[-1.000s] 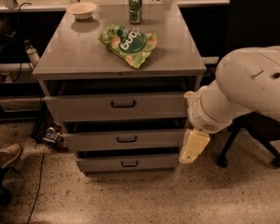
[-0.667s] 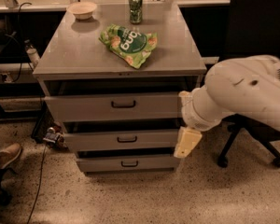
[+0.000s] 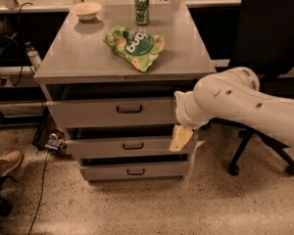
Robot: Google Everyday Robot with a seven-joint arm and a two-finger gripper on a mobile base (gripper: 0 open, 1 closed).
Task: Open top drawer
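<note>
The grey cabinet has three drawers. The top drawer (image 3: 88, 112) is the widest, with a tall flat front and a dark centre pull (image 3: 129, 109). A dark gap shows above its front. My gripper (image 3: 180, 137) is cream-coloured and hangs from the white arm (image 3: 235, 102), which reaches in from the right. It sits in front of the right end of the middle drawer (image 3: 103, 148), just below the top drawer's right corner and well right of the pull. It holds nothing that I can see.
On the cabinet top (image 3: 73, 58) lie a green snack bag (image 3: 135, 45), a green can (image 3: 142, 9) and a small bowl (image 3: 86, 10). A black office chair (image 3: 269, 38) stands right of the cabinet behind the arm. Cables (image 3: 41, 180) lie on the floor at left, where a person's shoed foot shows.
The arm has swung left toward the cabinet. The gripper went from right of the drawers to in front of their right ends.
</note>
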